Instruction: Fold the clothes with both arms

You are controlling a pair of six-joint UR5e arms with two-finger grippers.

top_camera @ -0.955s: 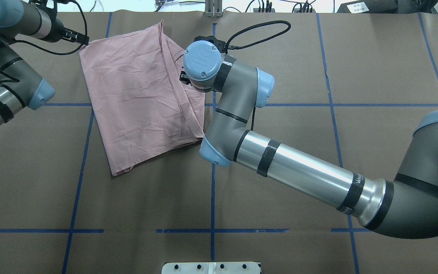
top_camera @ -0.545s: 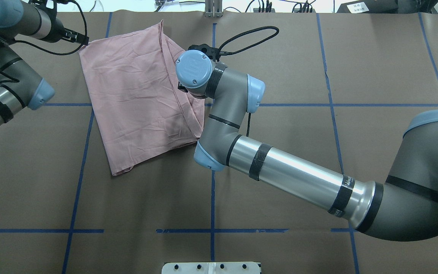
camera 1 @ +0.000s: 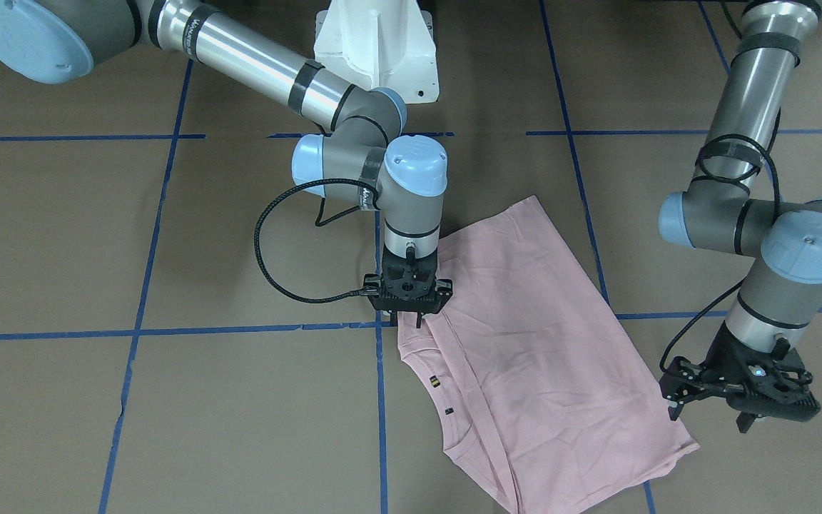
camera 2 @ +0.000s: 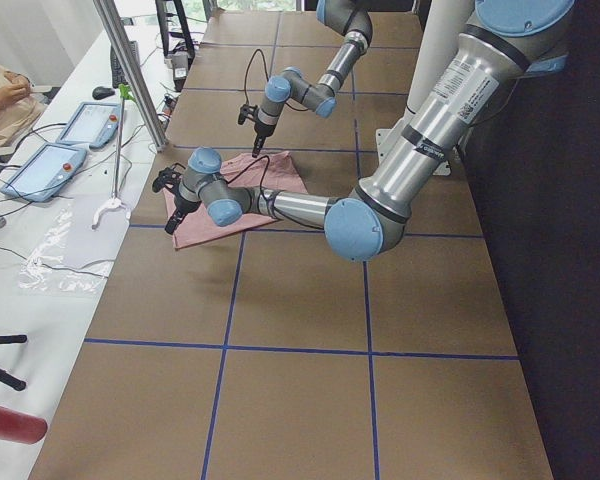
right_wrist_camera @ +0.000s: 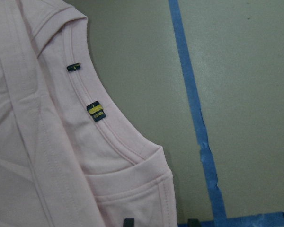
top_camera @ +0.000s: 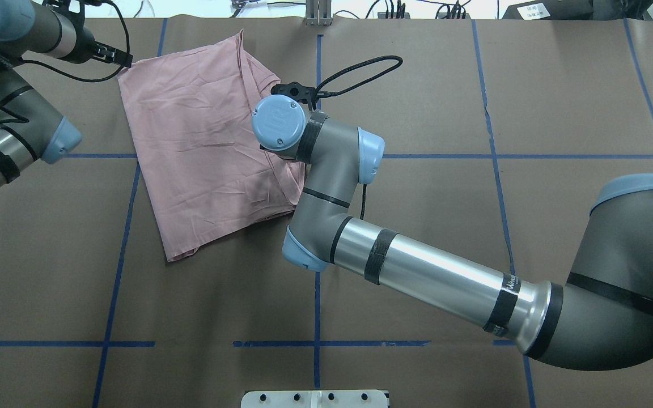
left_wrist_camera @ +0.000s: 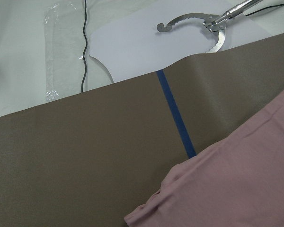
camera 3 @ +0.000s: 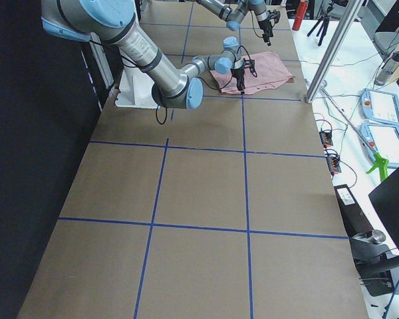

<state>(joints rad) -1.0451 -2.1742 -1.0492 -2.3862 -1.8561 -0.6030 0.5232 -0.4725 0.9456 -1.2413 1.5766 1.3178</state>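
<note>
The pale pink short-sleeved T-shirt lay flat on the brown paper-covered tabletop with one long side folded over, so I judged the first fold done and the crosswise folds left. The black right end effector stood with fingers apart over the collar edge; the black left end effector hung spread and empty beside the hem corner

We find the T-shirt lying flat on the surface, in the robot's left half and toward the far edge. The right gripper stands over the T-shirt's right edge, with the collar just beyond it. The left gripper sits just beside the T-shirt's far left corner. The base stands at the near edge, well apart from the T-shirt.
</note>
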